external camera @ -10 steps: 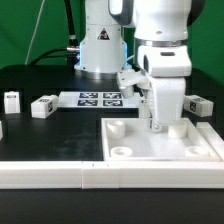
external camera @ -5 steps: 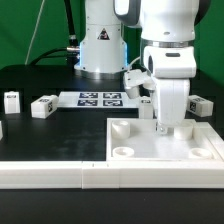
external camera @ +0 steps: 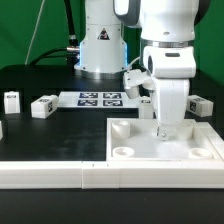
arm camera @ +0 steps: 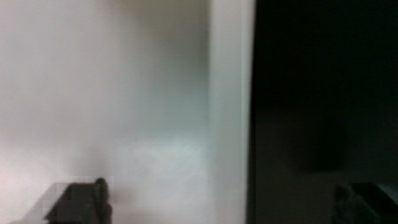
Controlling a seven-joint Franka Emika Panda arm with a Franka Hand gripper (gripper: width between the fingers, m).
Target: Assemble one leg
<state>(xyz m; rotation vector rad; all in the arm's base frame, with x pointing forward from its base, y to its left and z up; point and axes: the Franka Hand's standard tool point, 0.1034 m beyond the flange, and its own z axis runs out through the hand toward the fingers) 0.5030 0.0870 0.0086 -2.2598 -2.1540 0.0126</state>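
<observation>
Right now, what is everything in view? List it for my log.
legs: three clearly seen, white with black-and-white tags; two at the exterior view's left, one at its right
square panel: one, white, round corner sockets; front right of the exterior view
rail: one, white, long; along the front
marker board: one, white with tags; centre back
table: one, black; under everything
arm: one, white; over the panel, jaws apart and low at it

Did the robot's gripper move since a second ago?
Yes. The gripper slid a little toward the exterior view's right, farther from the marker board. It has kept the same spot for the last half second.
</observation>
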